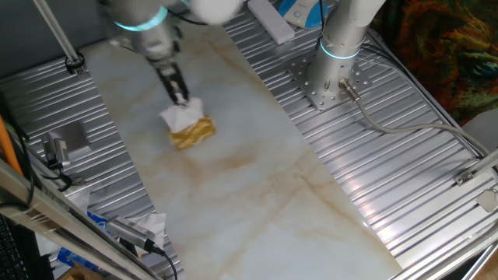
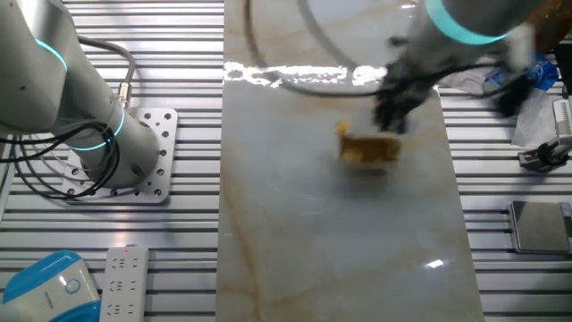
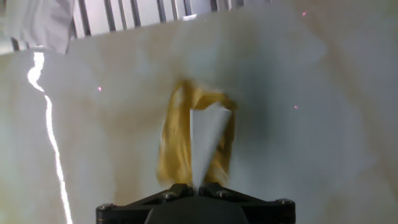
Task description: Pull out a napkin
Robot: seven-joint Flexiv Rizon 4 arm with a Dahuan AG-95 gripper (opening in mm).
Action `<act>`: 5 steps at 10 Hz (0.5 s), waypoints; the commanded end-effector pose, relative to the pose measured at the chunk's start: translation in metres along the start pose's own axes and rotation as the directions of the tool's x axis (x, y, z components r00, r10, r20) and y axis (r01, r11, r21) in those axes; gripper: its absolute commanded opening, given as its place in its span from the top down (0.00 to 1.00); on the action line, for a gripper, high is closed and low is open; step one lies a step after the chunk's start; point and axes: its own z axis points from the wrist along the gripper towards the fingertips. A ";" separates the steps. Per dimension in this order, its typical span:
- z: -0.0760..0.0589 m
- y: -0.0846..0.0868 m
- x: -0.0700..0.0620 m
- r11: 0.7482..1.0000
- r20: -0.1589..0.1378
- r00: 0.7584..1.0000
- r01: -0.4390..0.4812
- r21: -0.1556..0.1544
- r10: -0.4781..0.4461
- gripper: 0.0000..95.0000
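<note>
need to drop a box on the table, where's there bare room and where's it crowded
Bare marble top spreads wide between the gold packet and the arm base, and on toward the near end. It is crowded at the packet, where the gripper pinches the napkin, and by the paper wad at the table's edge.

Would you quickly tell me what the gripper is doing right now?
Gripper: closed on the napkin, which is above the gold packet.

The packet point(image 1: 193, 133) hangs over the table point(image 1: 257, 194), toward 10 o'clock from its middle in one fixed view. The napkin point(image 1: 180, 116) sits at the packet's 11 o'clock edge, touching it, with the gripper point(image 1: 181, 99) directly at the napkin's 12 o'clock.
</note>
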 end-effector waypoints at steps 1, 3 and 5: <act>0.007 0.004 0.006 1.000 0.042 0.999 -0.007 0.006 0.007 1.00; -0.027 0.013 0.015 1.000 0.035 0.999 -0.013 0.023 0.012 1.00; -0.038 0.018 0.013 1.000 0.023 1.000 -0.018 0.016 0.018 1.00</act>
